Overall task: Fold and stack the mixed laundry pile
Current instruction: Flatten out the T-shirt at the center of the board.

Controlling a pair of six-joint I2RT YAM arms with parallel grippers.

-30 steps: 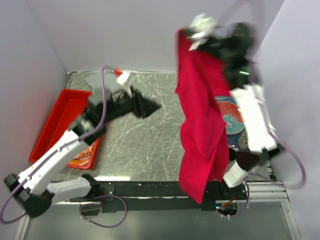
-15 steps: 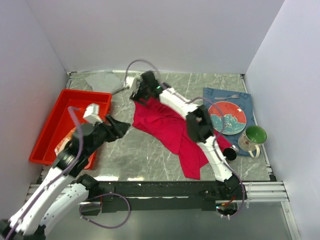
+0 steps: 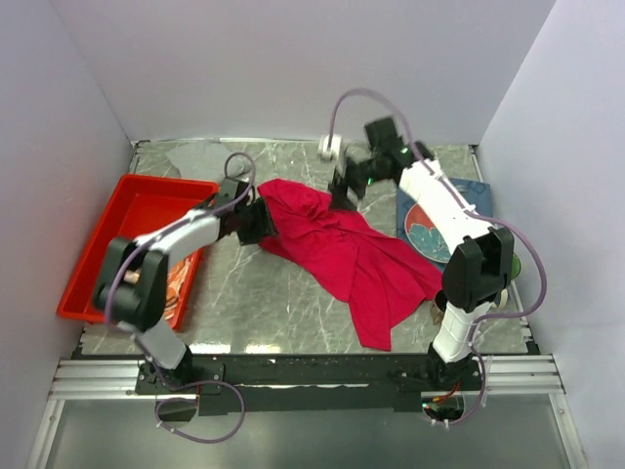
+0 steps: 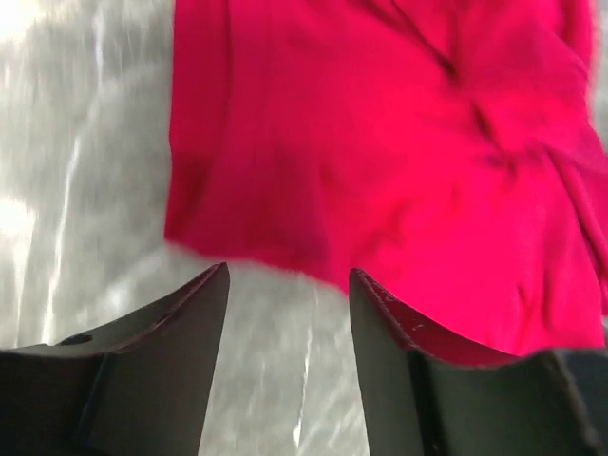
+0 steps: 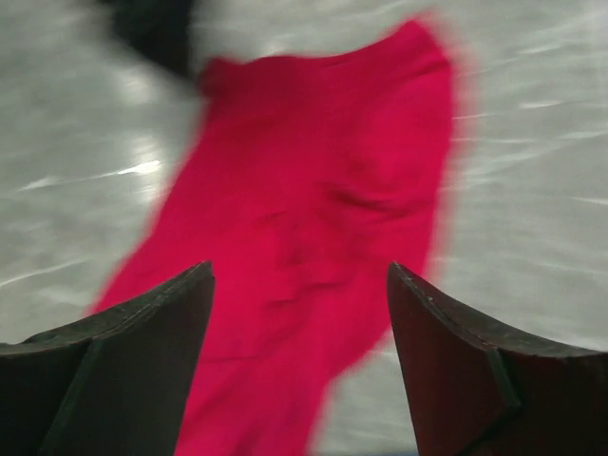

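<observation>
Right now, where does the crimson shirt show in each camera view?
Top external: crimson shirt sprawled across the middle.
Left wrist: crimson shirt fills the upper frame, beyond the open left gripper.
Right wrist: crimson shirt runs diagonally through the centre, beyond the open right gripper.
Shared landmark: the grey marbled tabletop around it.

Shows crimson shirt (image 4: 399, 161) rumpled flat on marbled table (image 4: 85, 152); left gripper (image 4: 288, 272) spread wide, empty, just short of its edge.
</observation>
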